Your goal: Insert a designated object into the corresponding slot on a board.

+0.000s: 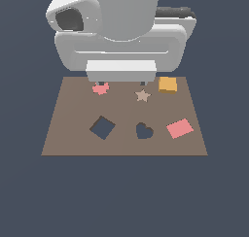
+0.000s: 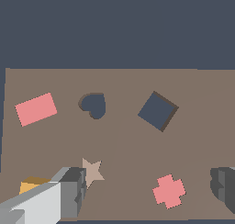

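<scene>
Likely light and rigid, the orange block [image 1: 168, 84] near the board's [image 1: 68, 134] far corner suits the open, empty pincer [image 1: 121, 83] taking its flat opposite sides.

Lighting flat and even in both views; no source direction I can make out. The board [image 1: 73, 134] reads a uniform matte brown, no glare, no hotspots. My arm's white shell at the top of the exterior frame shows only soft grey shading along its undersides. No cast shadow under the orange block [image 1: 168, 84]. Edges slightly jagged and soft, low-resolution render. No blur or lens bending at the frame edges. In the wrist view my fingers [image 2: 73, 191] look dark grey, plainly shaded.
</scene>
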`<state>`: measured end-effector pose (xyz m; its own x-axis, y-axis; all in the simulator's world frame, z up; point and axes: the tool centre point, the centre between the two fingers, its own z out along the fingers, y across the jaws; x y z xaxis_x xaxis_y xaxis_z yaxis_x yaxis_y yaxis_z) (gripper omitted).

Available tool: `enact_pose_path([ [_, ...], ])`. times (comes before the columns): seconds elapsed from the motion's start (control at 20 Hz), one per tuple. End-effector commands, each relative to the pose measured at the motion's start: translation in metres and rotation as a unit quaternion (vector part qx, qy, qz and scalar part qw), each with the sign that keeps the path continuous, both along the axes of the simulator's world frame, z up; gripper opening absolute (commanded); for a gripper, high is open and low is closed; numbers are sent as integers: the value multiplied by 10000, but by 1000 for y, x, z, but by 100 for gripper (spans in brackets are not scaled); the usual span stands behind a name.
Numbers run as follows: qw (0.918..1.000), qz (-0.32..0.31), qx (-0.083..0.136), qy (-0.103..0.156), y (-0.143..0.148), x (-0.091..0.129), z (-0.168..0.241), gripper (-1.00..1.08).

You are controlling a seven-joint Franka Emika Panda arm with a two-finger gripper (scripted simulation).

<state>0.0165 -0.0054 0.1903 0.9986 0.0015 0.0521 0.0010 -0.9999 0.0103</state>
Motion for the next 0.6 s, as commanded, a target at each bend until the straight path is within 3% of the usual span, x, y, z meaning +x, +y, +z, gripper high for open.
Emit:
enact_pose_path([
  [0.0, 10000, 0, 0, 0, 0, 0, 0, 100],
  [0.55, 9999, -111, 10, 38, 23, -20, -21, 100],
])
